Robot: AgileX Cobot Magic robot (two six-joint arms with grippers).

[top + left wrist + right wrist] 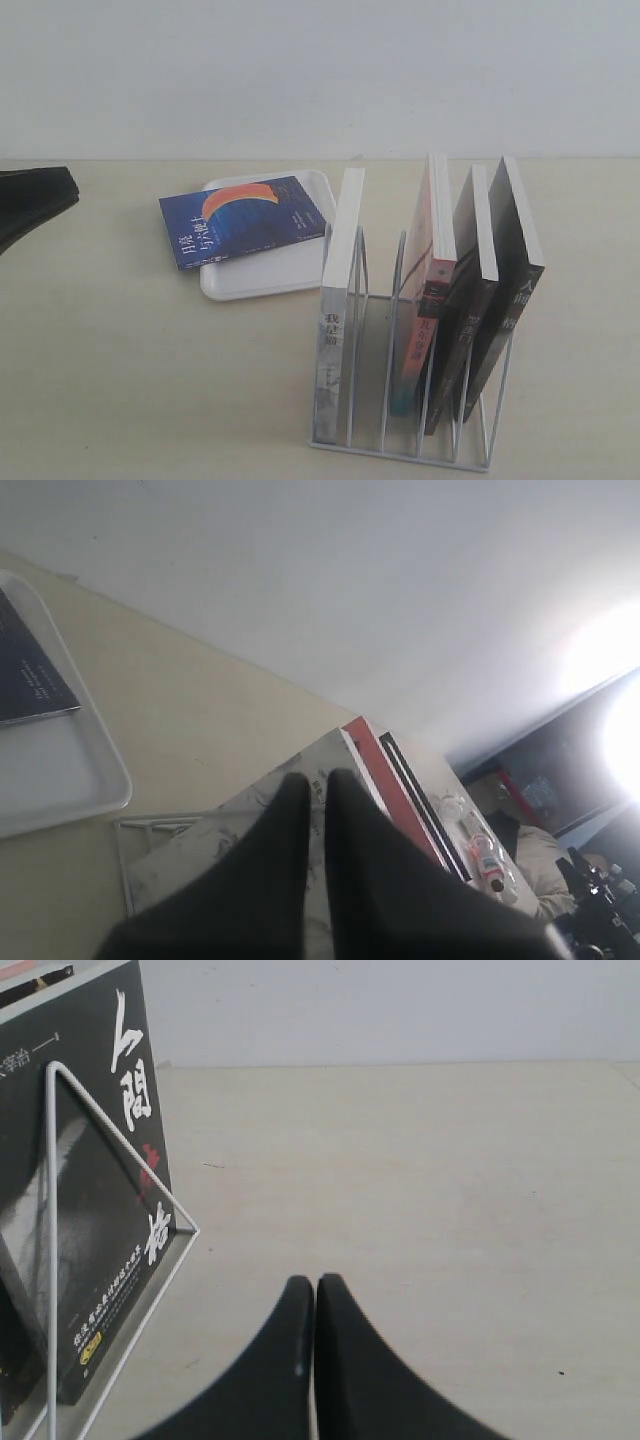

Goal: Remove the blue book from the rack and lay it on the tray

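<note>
The blue book [245, 222] lies flat, cover up, on the tray [262, 282] toward the table's far edge. It sits askew, with its left end past the rim (good enough, I judge, to count as laid there). Near the front edge, the rack [351, 380] props the other books [480, 290] upright between its wires. The left gripper [315, 780] and right gripper [315, 1285] each have fingers pressed nearly together, empty, well apart from the book.

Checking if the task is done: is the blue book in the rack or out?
Out. The blue book lies flat, cover up, on the tray, overhanging one rim, outside the rack.
</note>
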